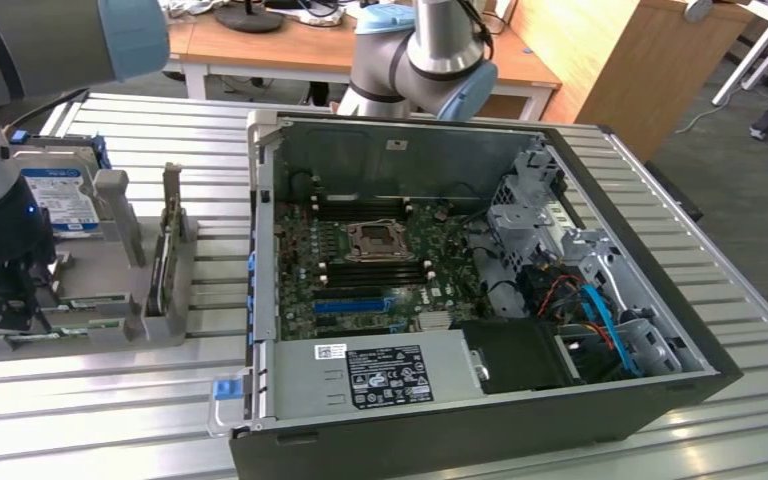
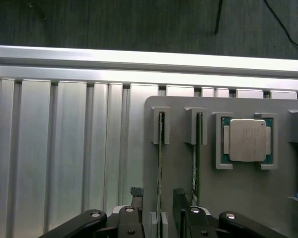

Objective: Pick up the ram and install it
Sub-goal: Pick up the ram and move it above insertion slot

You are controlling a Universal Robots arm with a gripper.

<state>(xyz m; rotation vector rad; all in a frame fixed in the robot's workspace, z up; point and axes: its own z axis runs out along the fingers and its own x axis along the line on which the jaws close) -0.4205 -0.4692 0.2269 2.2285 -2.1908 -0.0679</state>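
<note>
The gripper [image 2: 157, 193] is seen with its jaws spread wide, lowered over a grey holder plate [image 2: 238, 198] that is laid on a ribbed aluminium table [image 2: 64, 148]. The ram [image 2: 160, 148] is stood on its long edge in a slotted bracket of that plate, and it is straddled by the two black fingers [image 2: 180, 198]. A gap is left on each side of it, so nothing is gripped. A second ram stick [image 2: 196, 148] is held the same way in the neighbouring slot, just beside the first and outside the jaws. Next to that stick, a square silver processor chip [image 2: 246, 140] is seated flat in its own framed recess.

In the exterior view, the gripper [image 1: 4, 305] is found low at the end of the holder plate [image 1: 91, 275] on the exterior view's left. A hard drive [image 1: 57, 190] with a blue and white label is propped just behind it. An open computer case [image 1: 491, 430] is placed beside the holder, toward the exterior view's right. Its green motherboard [image 1: 357, 290] and bare processor socket [image 1: 373, 238] are exposed, and a power supply [image 1: 371, 375] is mounted along its near side. The ram is thus kept in the holder, apart from the case.
</note>
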